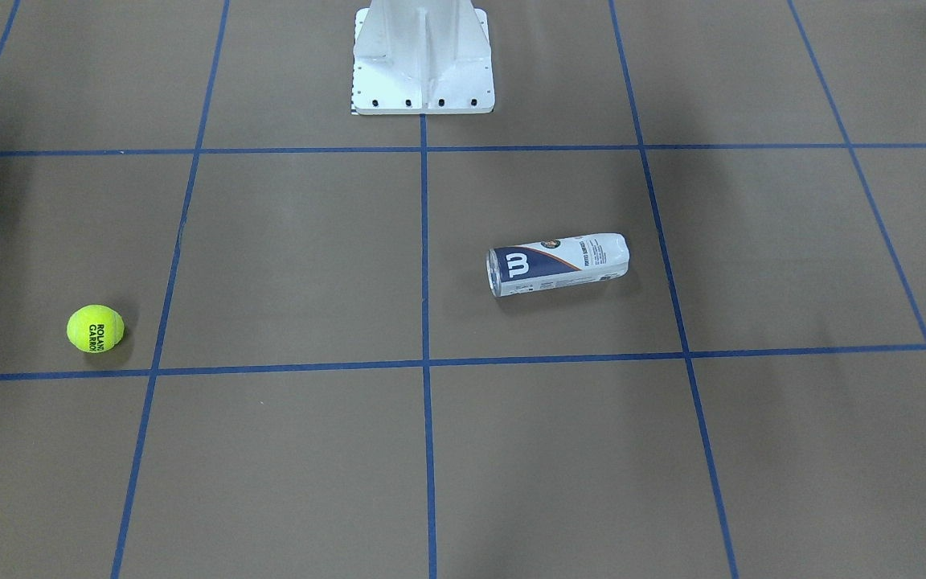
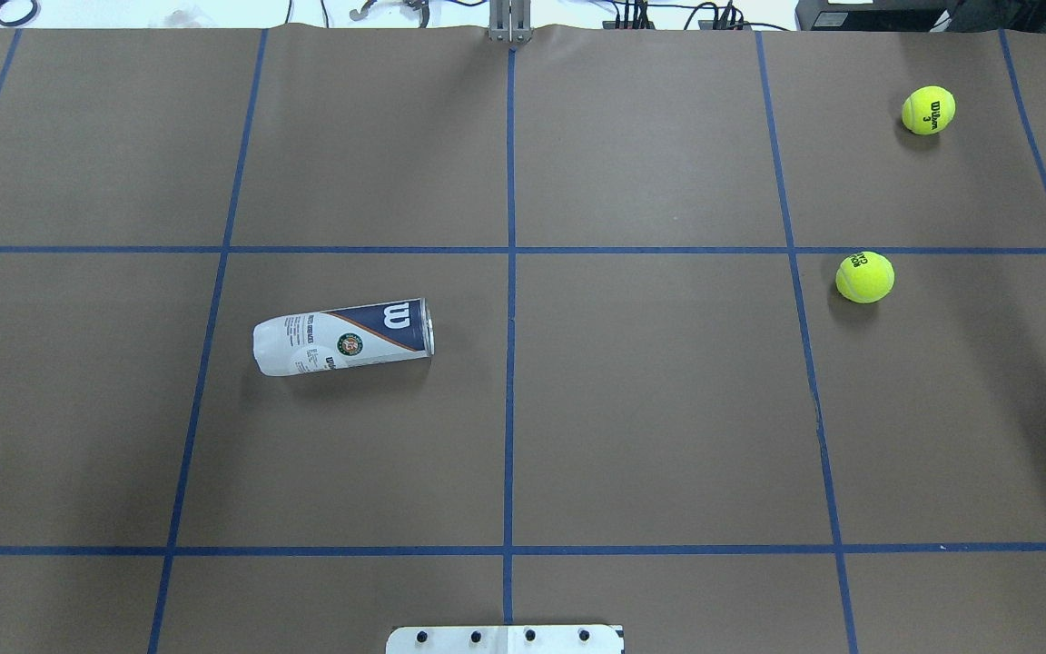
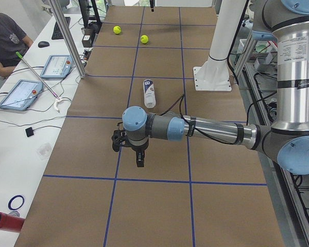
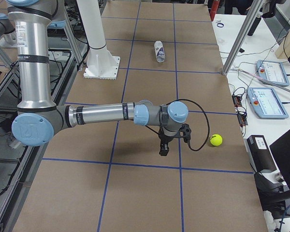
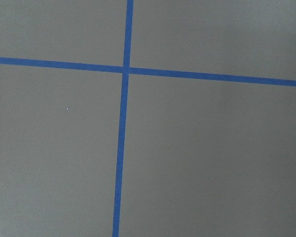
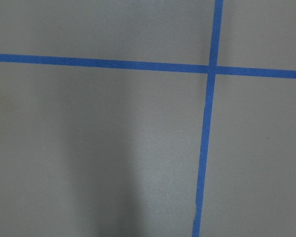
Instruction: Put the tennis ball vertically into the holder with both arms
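The tennis ball (image 1: 95,328) with black "ROLAND GARROS" print lies on the brown table on the robot's right side (image 2: 864,277) (image 3: 144,38). The holder (image 2: 344,337), a clear can with a white and navy label, lies on its side on the robot's left half, silver rim toward the centre line (image 1: 557,264) (image 3: 149,92) (image 4: 159,50). My left gripper (image 3: 139,162) points down over the table, farther left than the holder. My right gripper (image 4: 163,151) points down near the balls, and its wrist hides the tennis ball in that view. I cannot tell whether either is open or shut. Both wrist views show only brown paper and blue tape.
A second yellow-green ball (image 2: 928,110) lies farther out on the right (image 4: 215,140) (image 3: 117,30). The white pedestal base (image 1: 423,88) stands at the robot's edge. A side bench with tablets (image 3: 20,95) and a metal post (image 3: 67,36) runs along the far edge.
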Motion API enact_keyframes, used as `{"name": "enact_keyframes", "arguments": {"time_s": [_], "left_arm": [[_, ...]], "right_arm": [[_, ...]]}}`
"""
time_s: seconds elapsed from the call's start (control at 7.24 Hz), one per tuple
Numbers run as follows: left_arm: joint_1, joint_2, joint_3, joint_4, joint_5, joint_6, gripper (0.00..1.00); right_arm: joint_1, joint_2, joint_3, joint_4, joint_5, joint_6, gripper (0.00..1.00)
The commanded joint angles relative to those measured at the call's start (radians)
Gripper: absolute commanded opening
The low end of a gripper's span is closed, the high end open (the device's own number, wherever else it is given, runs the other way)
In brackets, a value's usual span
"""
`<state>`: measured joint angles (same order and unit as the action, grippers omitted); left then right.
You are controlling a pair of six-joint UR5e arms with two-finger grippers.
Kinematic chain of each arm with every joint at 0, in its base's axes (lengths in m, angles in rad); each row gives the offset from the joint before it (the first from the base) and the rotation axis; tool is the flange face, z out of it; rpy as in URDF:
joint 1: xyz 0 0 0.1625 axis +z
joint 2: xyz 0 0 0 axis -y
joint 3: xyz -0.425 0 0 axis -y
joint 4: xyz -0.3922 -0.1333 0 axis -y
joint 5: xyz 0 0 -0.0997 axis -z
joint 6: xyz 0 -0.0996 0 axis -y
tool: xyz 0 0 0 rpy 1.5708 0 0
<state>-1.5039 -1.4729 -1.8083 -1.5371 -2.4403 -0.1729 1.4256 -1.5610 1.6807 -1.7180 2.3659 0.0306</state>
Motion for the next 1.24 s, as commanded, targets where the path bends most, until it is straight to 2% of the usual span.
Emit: {"name": "enact_keyframes", "arguments": {"time_s": [0.0,0.83,1.1], "left_arm": [[0.001,-0.001,-0.006,-0.014,-0.002,-0.002,1.00],[0.008,-0.004,-0.009,-0.017,-0.003,-0.002,1.00],[0.054,-0.007,-0.009,-0.110,-0.002,-0.003,1.00]], "right_arm": [[-0.001,0.001,0.000,0.002,0.004,0.000,1.00],[-0.004,0.004,-0.003,0.002,0.004,-0.003,1.00],[-0.004,0.004,-0.001,0.002,0.007,-0.003,1.00]]}}
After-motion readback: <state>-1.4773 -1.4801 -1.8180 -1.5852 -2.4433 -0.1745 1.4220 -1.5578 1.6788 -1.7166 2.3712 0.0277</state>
